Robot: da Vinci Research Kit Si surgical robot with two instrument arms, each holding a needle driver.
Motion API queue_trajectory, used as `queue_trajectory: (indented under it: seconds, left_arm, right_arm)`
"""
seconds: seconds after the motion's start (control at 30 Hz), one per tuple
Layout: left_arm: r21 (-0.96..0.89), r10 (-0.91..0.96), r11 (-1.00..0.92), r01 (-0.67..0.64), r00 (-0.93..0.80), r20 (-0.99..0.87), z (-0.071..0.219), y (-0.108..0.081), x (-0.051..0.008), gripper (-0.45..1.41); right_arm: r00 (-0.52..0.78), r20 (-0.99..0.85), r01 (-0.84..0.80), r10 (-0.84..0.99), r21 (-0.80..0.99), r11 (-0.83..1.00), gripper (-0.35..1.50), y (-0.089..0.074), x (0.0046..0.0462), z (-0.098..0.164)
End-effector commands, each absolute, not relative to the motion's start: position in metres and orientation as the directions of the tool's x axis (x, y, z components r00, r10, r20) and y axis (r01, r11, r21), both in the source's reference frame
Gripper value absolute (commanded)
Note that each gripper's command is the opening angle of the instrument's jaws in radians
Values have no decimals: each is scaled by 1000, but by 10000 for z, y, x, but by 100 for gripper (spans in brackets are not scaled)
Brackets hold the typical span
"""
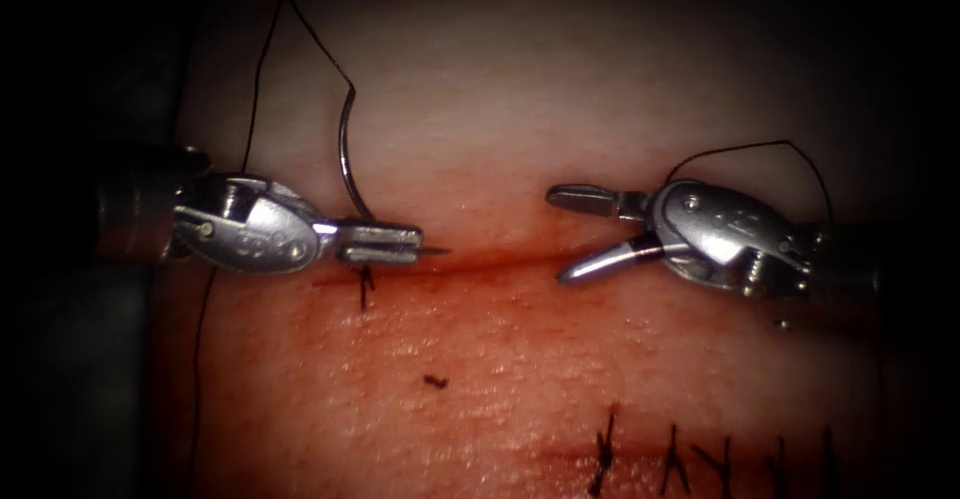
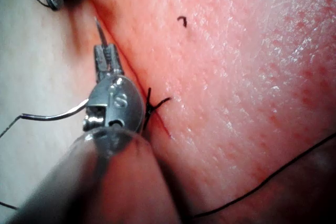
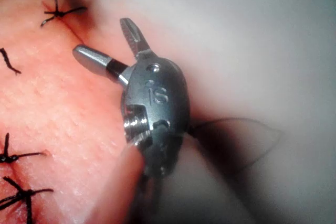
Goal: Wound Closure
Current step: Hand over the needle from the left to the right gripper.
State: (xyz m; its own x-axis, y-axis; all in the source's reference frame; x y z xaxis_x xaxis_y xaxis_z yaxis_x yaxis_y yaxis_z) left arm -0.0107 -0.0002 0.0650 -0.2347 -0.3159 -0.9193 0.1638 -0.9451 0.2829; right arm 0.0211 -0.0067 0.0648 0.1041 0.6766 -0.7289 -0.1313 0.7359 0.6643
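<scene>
Left tool [image 1: 385,242]: we see its fingers [image 1: 400,231] clenched on the curved needle [image 1: 348,164], grip close to the pointed end. The sharp tip pokes out just past the fingertips, right over the cut [image 1: 500,257], not in the tissue [image 1: 560,359]. The rest of the curve rises above the fingers, with the thread [image 1: 262,54] running off its far end and looping back down behind the left tool.

One knotted stitch [image 1: 365,287] sits on the cut just below the left fingers.

Right tool [image 1: 580,234]: fingers [image 1: 583,197] spread wide, released, holding nothing. We see the lower finger's tip at the cut line; contact is unclear. The upper finger is clear above it.

A cut end of thread [image 1: 435,382] lies on the tissue well below the left fingers. A row of finished stitches [image 1: 690,459] sits well below the right fingers.
</scene>
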Motion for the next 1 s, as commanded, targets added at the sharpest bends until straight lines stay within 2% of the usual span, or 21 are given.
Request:
queue_trajectory:
  seconds: [0.03, 0.07, 0.17, 0.57, 0.8, 1.0]
  left_arm:
    - [332, -363, -928, 168, -217, -906, 650, -3, -114, -45]
    - [364, -393, -917, 164, -206, -896, 646, -6, -116, -45]
    - [423, -451, -889, 176, -169, -876, 636, -12, -118, -45]
    - [581, -599, -783, 221, -16, -801, 625, -31, -116, -45]
    - [620, -628, -755, 213, 37, -777, 621, -34, -122, -45]
    - [637, -643, -741, 213, 50, -764, 616, -37, -125, -45]
  right_arm:
    - [68, -682, -110, 729, 721, 684, 140, -64, 223, 650]
    - [44, -673, -100, 739, 733, 673, 133, -63, 225, 649]
    - [19, -647, -10, 762, 762, 647, 86, -63, 232, 647]
    - [-40, -439, 130, 898, 889, 440, 113, -51, 276, 638]
    - [-47, -334, 203, 941, 920, 336, 114, -52, 304, 624]
    - [-58, -308, 198, 950, 929, 313, 113, -51, 326, 622]
